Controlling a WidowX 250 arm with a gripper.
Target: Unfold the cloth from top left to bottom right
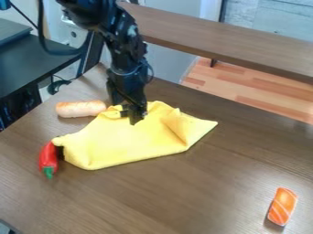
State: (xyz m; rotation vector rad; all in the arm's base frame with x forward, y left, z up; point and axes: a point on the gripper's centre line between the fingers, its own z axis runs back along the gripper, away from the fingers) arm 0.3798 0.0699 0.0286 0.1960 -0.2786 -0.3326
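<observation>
The gripper (132, 115) hangs down over the upper part of the yellow cloth (128, 141), right at its top edge. Whether it holds any fabric there I cannot tell. The cloth lies crumpled and partly folded on the brown table, with a raised fold on its right side and a pointed corner toward the right. Its lower left corner is bunched beside the red pepper.
A bread roll (81, 109) lies at the cloth's upper left. The red pepper (49, 159) with a green stem sits at its lower left. An orange-and-white sushi piece (282, 206) is near the lower right of the table (183, 196).
</observation>
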